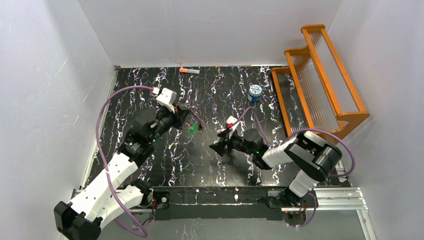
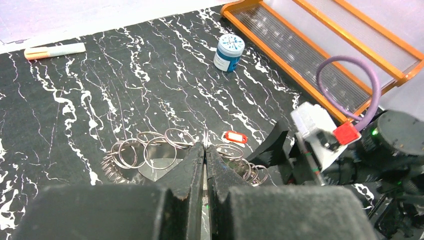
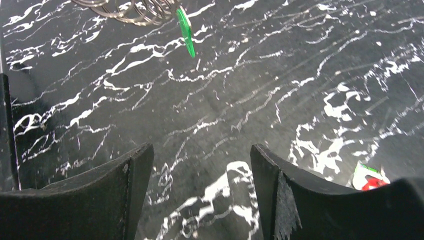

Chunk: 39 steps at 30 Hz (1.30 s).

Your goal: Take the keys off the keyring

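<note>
From left wrist, red key (image 2: 235, 137), from right, green key (image 3: 186, 31)

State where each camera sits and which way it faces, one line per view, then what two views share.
Top external: above and behind the bases, looking down on the table; left arm and right arm show.
Left wrist: looks past its shut left claw, over the keyring, toward the right arm.
Right wrist: looks down at the table between its open right claw.
Shared: both wrist views catch the keyring.
</note>
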Available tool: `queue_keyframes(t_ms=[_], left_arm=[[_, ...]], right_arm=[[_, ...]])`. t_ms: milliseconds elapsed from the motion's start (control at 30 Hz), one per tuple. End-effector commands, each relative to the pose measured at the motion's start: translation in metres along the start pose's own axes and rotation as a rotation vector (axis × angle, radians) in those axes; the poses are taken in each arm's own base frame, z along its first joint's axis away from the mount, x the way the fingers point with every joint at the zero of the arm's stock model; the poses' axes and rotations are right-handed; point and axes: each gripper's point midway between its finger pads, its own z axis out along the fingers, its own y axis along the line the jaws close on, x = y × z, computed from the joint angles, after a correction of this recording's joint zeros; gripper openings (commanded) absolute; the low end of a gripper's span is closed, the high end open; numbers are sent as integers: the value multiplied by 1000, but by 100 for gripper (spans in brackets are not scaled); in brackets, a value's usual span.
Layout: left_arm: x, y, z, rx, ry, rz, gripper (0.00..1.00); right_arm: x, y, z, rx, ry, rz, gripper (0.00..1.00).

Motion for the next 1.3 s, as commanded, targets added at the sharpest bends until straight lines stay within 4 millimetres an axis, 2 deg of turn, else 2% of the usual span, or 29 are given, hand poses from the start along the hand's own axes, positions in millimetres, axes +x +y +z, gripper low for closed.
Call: queue_keyframes(t_ms=[0, 267, 733, 833, 1000, 1267], left_arm=[[-47, -9, -9, 23, -142, -45, 0], [-52, -24, -13, 103, -153, -38, 0], [-51, -47, -9, 235, -151, -77, 0], [-50, -49, -8, 251, -150, -91, 0], [-48, -49, -6, 250, -144, -95, 0], [-47, -47, -5, 248, -141, -103, 0]], right_arm=[[-56, 5, 28, 22, -235, -70, 79], [-59, 18, 63, -80, -290, -56, 81], [-58, 23, 82, -142, -338, -45, 77], [-59, 23, 83, -143, -351, -43, 70], [-61, 26, 82, -156, -358, -48, 48], [-64, 28, 79, -166, -369, -50, 24]])
